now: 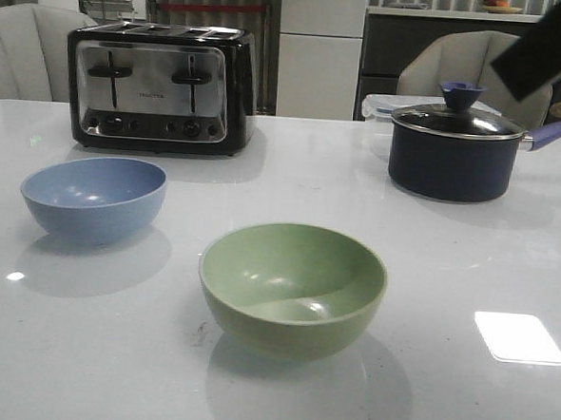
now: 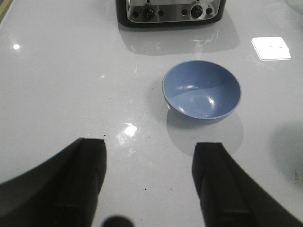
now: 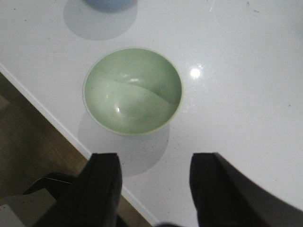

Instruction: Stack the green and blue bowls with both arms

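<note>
A dusty blue bowl [image 1: 94, 198] sits upright and empty on the white table [image 1: 81, 350] at the left. A pale green bowl [image 1: 292, 287] sits upright and empty near the middle front. In the left wrist view my left gripper [image 2: 151, 147] is open and empty, hovering above the table short of the blue bowl [image 2: 201, 91]. In the right wrist view my right gripper [image 3: 155, 161] is open and empty, above the table edge beside the green bowl [image 3: 133, 91]. In the front view only a dark piece of the right arm [image 1: 548, 45] shows at top right.
A black and chrome toaster [image 1: 159, 86] stands at the back left. A dark saucepan with a blue-knobbed glass lid [image 1: 456, 146] stands at the back right, its handle pointing right. The table's edge [image 3: 57, 124] and the wooden floor show beside the green bowl.
</note>
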